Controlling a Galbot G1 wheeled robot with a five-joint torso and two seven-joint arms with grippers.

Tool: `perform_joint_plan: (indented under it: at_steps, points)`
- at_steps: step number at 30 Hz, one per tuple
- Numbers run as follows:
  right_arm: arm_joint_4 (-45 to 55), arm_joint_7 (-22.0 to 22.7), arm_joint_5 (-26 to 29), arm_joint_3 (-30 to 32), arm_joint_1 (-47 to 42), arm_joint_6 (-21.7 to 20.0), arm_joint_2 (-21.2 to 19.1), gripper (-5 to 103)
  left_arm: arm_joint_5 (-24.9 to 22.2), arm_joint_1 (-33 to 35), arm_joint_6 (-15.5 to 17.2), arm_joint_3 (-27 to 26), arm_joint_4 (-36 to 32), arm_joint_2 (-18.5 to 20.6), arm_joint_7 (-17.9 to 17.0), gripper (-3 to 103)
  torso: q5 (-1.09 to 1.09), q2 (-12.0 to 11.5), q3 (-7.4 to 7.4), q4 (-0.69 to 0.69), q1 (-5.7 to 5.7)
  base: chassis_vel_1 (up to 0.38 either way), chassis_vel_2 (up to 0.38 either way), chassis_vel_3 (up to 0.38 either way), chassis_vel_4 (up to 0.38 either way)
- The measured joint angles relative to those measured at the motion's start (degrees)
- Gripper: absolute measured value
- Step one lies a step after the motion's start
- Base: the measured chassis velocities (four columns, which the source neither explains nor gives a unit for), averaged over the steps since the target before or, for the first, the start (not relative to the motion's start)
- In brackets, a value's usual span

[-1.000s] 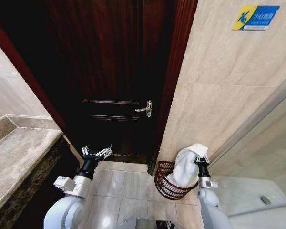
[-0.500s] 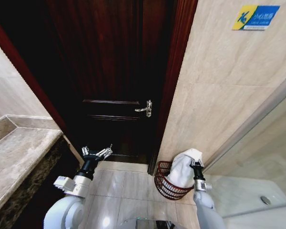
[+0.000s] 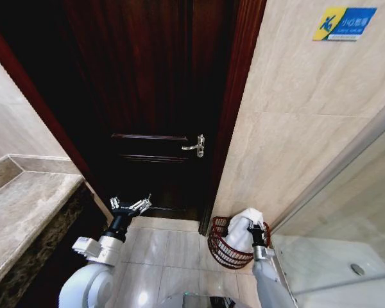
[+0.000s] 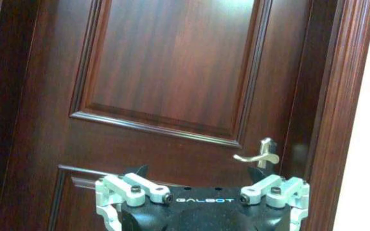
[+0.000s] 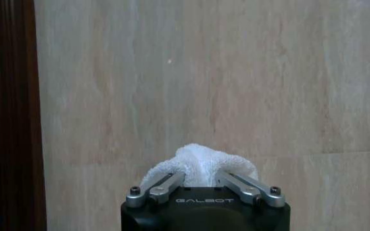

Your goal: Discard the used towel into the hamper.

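The white towel (image 3: 241,233) hangs from my right gripper (image 3: 254,226), which is shut on its top; its lower part sits inside the hamper (image 3: 218,248), a reddish-brown wire basket on the floor against the beige wall. In the right wrist view the towel (image 5: 201,162) bulges up between the two closed-in fingers (image 5: 164,186) of the right gripper (image 5: 204,179). My left gripper (image 3: 130,206) is held out at the left in front of the dark door, open and holding nothing; in its own wrist view the left gripper (image 4: 198,175) shows its jaws spread wide.
A dark wooden door (image 3: 154,109) with a silver lever handle (image 3: 196,147) stands straight ahead. Left of me runs a stone counter (image 3: 22,212). A glass shower partition (image 3: 346,212) is at the right. Light floor tiles (image 3: 167,250) lie between the arms.
My right gripper has come down and to the left with the towel, lowering it into the hamper. The left arm has not moved.
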Motion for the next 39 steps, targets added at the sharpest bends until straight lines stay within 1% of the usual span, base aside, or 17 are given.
perform_joint_plan:
  at_steps: [4,6,7,10,15,17,19,20,21,22,24,27,30,31,32,34,39]
  points:
    - [-1.9,1.0,-1.6,-0.1,0.8,-2.4,0.0,5,0.0,0.0,0.0,0.0,0.0,0.0,0.0,100,0.01,0.0,0.00,-0.02,0.00,0.000,0.000,0.000,0.000]
    - [-3.3,1.3,-1.5,-0.5,1.6,-6.6,-0.2,5,0.0,0.0,0.0,0.0,0.0,0.0,0.0,100,0.01,0.0,0.00,0.00,0.00,0.000,0.000,0.000,0.000]
    - [-3.3,1.3,-1.5,-0.5,1.6,-6.6,-0.2,5,0.0,0.0,0.0,0.0,0.0,0.0,0.0,100,0.01,0.0,0.00,0.00,0.00,0.000,0.000,0.000,0.000]
    - [-6.2,1.6,-0.3,-2.0,3.1,-11.7,-1.5,5,0.0,0.0,0.0,0.0,0.0,0.0,0.0,100,0.01,0.0,0.00,0.00,0.00,0.000,0.000,0.000,0.000]
    - [-12.3,-1.0,0.4,-2.7,5.7,-13.9,-3.4,5,0.0,0.0,0.0,0.0,0.0,0.0,0.0,100,0.01,0.0,0.00,0.00,0.00,0.000,0.000,0.000,0.000]
    - [-12.6,-1.1,0.1,-2.5,5.8,-14.1,-3.5,5,0.0,0.0,0.0,0.0,0.0,0.0,0.0,100,0.02,0.0,0.00,0.00,0.00,0.000,0.000,0.000,0.000]
    - [-13.1,-1.2,-0.9,-1.8,5.8,-16.2,-3.7,5,0.0,0.0,0.0,0.0,0.0,0.0,0.0,100,0.01,0.0,0.00,-0.01,0.00,0.000,0.000,0.000,0.000]
    - [-13.1,-1.2,-0.9,-1.8,5.8,-16.2,-3.7,5,0.0,0.0,0.0,0.0,0.0,0.0,0.0,100,0.01,0.0,0.00,-0.01,0.00,0.000,0.000,0.000,0.000]
    - [-13.1,-1.2,-1.0,-1.8,5.8,-17.6,-3.8,5,0.0,0.0,0.0,0.0,0.0,0.0,0.0,100,-0.01,0.0,0.00,-0.01,0.00,0.000,0.000,0.000,0.000]
    - [-13.1,-1.3,-1.3,-1.8,5.8,-20.9,-4.0,5,0.0,0.0,0.0,0.0,0.0,0.0,0.0,100,0.01,0.0,0.00,0.00,0.00,0.000,0.000,0.000,0.000]
    - [-13.5,-1.0,-2.4,-1.9,6.1,-23.3,-4.2,5,0.0,0.0,0.0,0.0,0.0,0.0,0.0,100,0.01,0.0,0.00,-0.01,0.00,0.000,0.000,0.000,0.000]
    - [-15.7,0.4,-4.7,-1.8,7.6,-23.4,-4.5,5,0.0,0.0,0.0,0.0,0.0,0.0,0.0,100,0.00,0.0,0.00,-0.01,0.00,0.000,0.000,0.000,0.000]
    - [-16.9,1.5,-6.7,-1.8,9.1,-25.6,-4.7,3,0.0,0.0,0.0,0.0,0.0,0.0,0.0,100,0.00,0.0,0.00,0.00,0.00,0.000,0.000,0.000,0.000]
    - [-18.1,1.6,-8.4,-1.7,10.0,-26.2,-4.8,7,0.0,0.0,0.0,0.0,0.0,0.0,0.0,100,0.00,0.0,0.00,0.00,0.00,0.000,0.000,0.000,0.000]
    - [-18.1,1.6,-8.4,-1.7,10.0,-26.2,-4.8,7,0.0,0.0,0.0,0.0,0.0,0.0,0.0,100,0.00,0.0,0.00,0.00,0.00,0.000,0.000,0.000,0.000]
    - [-20.6,1.8,-11.2,-1.3,12.0,-26.9,-4.7,10,0.0,0.0,0.0,0.0,0.0,0.0,0.0,100,0.00,0.0,0.00,-0.01,0.00,0.000,0.000,0.000,0.000]
    - [-21.9,2.0,-11.8,-1.2,13.6,-28.8,-4.1,16,0.0,0.0,0.0,0.0,0.0,0.0,0.0,100,0.01,0.0,0.00,0.01,0.00,0.000,0.000,0.000,0.000]
